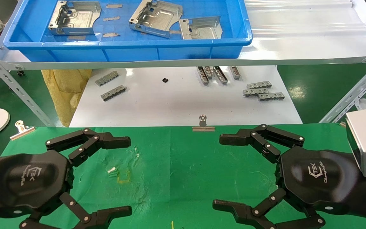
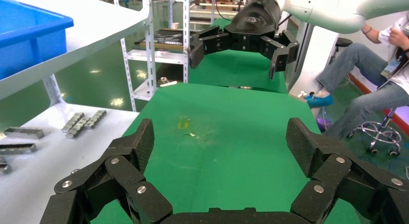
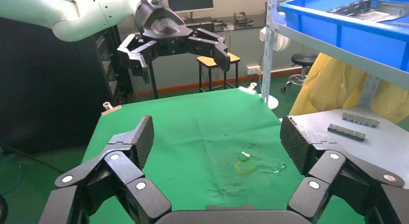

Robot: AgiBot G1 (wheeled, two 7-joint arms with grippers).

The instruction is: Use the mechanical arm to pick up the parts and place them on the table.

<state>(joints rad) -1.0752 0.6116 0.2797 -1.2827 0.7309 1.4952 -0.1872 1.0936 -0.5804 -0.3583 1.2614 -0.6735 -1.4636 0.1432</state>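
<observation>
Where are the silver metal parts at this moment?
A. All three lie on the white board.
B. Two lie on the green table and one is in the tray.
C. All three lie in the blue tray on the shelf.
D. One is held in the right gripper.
C. The three parts all lie inside the blue tray, while the left gripper and the right gripper hover open and empty above the green table.

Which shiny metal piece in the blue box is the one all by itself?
Find the blue tray on the top shelf. Three silvery parts lie inside; two huddle together toward the robot's right. The lone part sits apart at the robot's left end, touching neither.
</observation>
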